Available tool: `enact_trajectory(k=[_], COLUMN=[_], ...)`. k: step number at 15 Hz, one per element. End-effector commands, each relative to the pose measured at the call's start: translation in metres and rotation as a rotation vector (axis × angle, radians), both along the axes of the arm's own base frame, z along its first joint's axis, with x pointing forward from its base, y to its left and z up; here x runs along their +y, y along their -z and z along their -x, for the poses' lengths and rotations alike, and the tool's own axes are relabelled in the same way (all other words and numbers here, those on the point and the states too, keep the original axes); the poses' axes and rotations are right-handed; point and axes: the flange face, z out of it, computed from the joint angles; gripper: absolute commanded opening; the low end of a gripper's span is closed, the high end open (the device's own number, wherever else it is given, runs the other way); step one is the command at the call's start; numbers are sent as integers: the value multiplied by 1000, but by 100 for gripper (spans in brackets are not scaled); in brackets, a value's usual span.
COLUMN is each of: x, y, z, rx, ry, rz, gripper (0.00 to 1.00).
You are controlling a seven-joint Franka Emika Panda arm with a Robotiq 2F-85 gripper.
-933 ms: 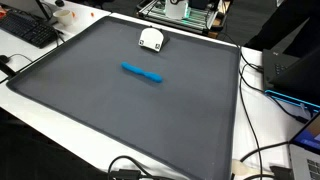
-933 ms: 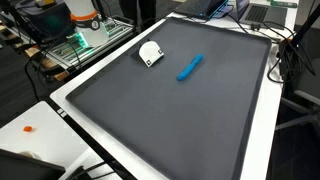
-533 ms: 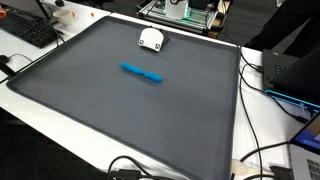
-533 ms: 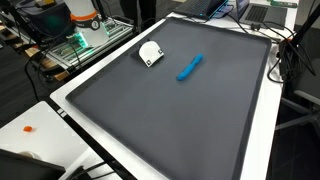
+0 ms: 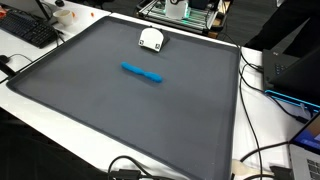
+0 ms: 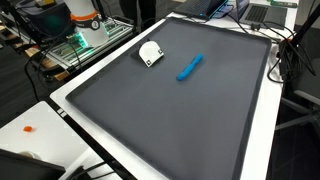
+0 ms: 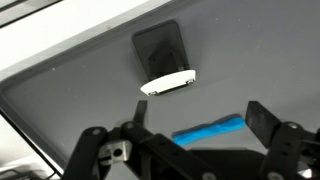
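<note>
Wide-open jaws (empty), over blue marker [image 7: 212,129]

The mat [image 5: 130,115] is dark grey and matt, with a fine, slightly rough look, like rubber or dense cloth. The table [image 5: 256,120] around it is white and smooth with a faint sheen. The blue pen [image 5: 142,72] looks like smooth plastic. The small white device [image 5: 151,39] is glossy plastic. The gripper [image 7: 197,110] is black and matt, plastic or metal.
</note>
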Motion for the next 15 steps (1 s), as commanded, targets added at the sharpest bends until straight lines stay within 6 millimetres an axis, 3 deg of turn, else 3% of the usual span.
enact_trajectory(k=[1, 15], x=[9, -3], y=[31, 122], z=[-17, -61], rx=[60, 201], ry=[183, 836], rz=[-58, -186], gripper=[100, 100])
